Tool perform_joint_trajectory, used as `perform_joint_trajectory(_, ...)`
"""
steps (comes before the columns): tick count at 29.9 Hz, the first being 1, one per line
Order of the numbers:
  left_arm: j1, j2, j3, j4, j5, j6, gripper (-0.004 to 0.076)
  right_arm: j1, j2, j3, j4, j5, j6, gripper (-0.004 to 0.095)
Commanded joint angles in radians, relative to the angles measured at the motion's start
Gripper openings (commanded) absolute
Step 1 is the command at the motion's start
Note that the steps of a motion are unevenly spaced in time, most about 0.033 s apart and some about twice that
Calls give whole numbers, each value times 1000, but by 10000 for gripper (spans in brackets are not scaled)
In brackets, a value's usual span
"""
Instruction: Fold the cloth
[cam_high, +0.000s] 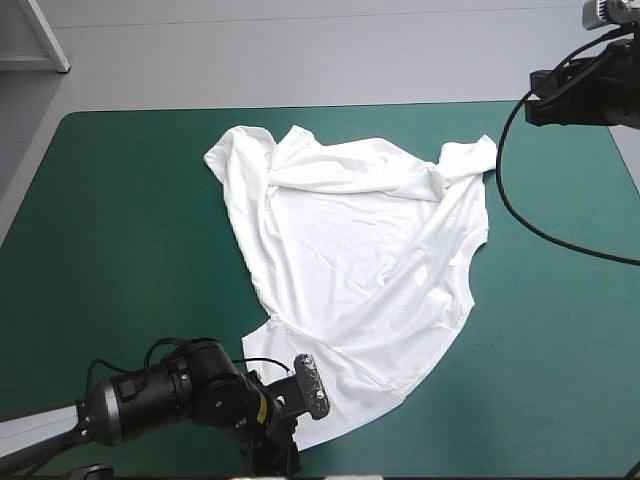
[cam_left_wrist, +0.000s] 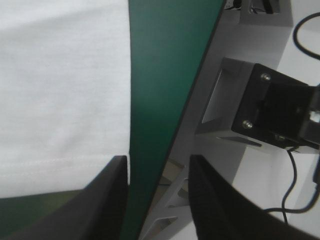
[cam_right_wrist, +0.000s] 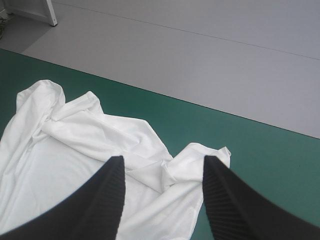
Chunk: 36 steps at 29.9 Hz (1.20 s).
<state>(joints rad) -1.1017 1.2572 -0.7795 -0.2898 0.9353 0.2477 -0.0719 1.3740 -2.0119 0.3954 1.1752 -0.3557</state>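
- High view shows you the T-shirt (cam_high: 360, 260) spread nearly flat across the middle of the teal-green surface (cam_high: 120, 220), wrinkled, its sleeves bunched toward the far edge.
- Your left gripper (cam_left_wrist: 159, 160) sits low at the near edge; its black fingers (cam_left_wrist: 100, 200) stand apart and hold nothing. The T-shirt's hemmed corner lies just ahead of one finger, while the gap shows bare cover and the surface's edge.
- Your right gripper (cam_right_wrist: 164, 160) hangs raised near the far right corner, partly open and empty, with a bunched sleeve ahead of and below it.
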Motion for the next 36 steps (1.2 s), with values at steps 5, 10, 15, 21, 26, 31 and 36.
perform_joint_trajectory(5, -12, 68, 33, 36, -153, -10, 294, -4, -28, -27, 44, -69, -7, 468)
perform_joint_trajectory(10, -12, 166, 33, 108, -160, -10, 293, -4, -28, -27, 45, -69, -12, 468)
perform_joint_trajectory(15, -11, 237, 33, 223, -114, -95, 186, -4, -28, -27, 21, -50, -17, 466)
perform_joint_trajectory(21, -9, 242, 33, 484, -104, -362, 19, -4, -26, 49, -42, -35, 7, 464)
perform_joint_trajectory(26, -9, 234, 33, 508, -104, -393, 19, -4, -22, 213, -88, -76, 13, 464)
perform_joint_trajectory(31, -9, 189, 33, 506, -111, -437, 19, -4, 45, 388, -86, -114, 13, 464)
perform_joint_trajectory(36, -9, 156, 33, 506, -184, -475, 19, -4, 187, 449, -53, -236, 6, 464)
